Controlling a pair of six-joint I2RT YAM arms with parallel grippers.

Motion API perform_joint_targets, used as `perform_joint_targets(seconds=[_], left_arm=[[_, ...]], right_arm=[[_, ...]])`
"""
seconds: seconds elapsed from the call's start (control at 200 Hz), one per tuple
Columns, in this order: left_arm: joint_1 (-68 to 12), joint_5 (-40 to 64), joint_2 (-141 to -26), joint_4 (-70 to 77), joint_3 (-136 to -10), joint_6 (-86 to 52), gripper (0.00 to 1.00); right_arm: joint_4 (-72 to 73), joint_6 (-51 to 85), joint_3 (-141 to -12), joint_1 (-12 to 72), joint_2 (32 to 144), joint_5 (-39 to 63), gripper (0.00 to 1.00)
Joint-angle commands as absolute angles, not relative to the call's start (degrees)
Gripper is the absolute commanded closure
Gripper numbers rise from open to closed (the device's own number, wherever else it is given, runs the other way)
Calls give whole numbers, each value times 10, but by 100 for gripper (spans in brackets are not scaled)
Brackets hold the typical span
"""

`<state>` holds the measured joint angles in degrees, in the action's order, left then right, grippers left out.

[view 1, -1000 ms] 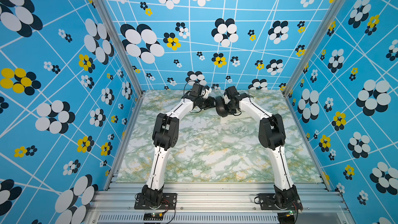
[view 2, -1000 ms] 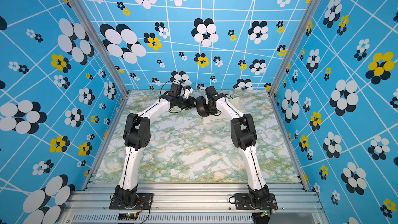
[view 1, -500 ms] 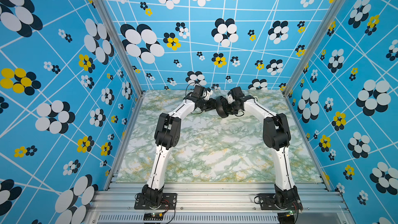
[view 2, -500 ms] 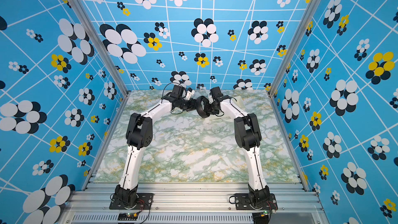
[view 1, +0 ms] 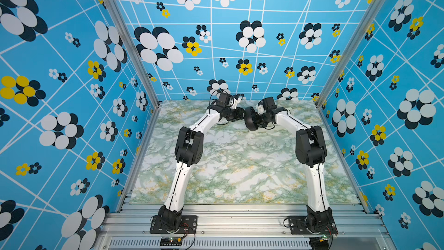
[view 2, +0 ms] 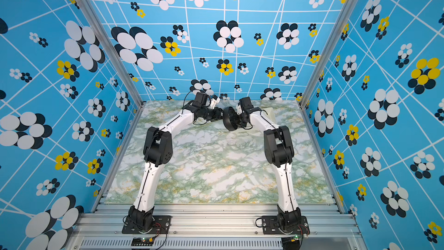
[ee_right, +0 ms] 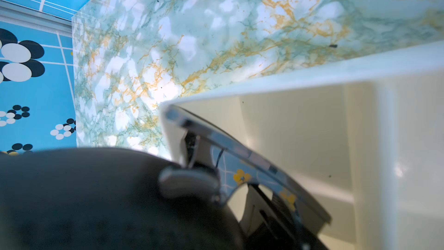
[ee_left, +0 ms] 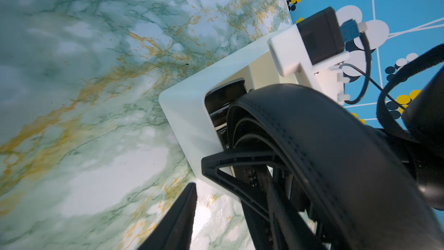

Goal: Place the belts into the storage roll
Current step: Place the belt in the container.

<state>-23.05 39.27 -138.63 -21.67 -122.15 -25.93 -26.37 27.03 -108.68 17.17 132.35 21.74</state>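
1. Over the last second the right arm's wrist has slid slightly toward the right of the frame. The left end effector (view 1: pixel 238 114) has followed it. The black leather-like belt (view 1: pixel 249 120), wound into a coil, sits at much the same spot in the upper middle of both top views, now seen more edge-on.
2. The coil is over the lower-left end of the cream-white partitioned plastic tray (view 2: pixel 270 114), at the far side of the green marble-patterned bench (view 1: pixel 240 169). The left wrist view shows it above the end compartment. Whether it touches the floor there is hidden.
3. The tight winding probably lets it fit one compartment. The arms flank it, likely to stop it springing open.
4. The left end effector's jaws stand apart with nothing between them, one finger against the coil's face. The right end effector (view 1: pixel 258 120) is mostly hidden behind the coil, so I cannot tell how far its jaws are open.
5. The coil stands on edge, its flat faces turned left and right, so its winding axis runs roughly across the frame. No straight run of strap shows. The shiny metal buckle (ee_right: pixel 242 171) slants across the tray's corner.
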Motion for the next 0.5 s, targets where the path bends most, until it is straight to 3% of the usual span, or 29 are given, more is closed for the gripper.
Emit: perform_joint_targets(seconds=[0.0,0.495], left_arm=[[-236,402,-1404,-233,-1246,-258,49],[-236,404,-1426,-244,-1292,-275,49]], right_arm=[[-298,264,-1100,169,1303,209,44],[-376,254,-1167,165,1307,195,37]])
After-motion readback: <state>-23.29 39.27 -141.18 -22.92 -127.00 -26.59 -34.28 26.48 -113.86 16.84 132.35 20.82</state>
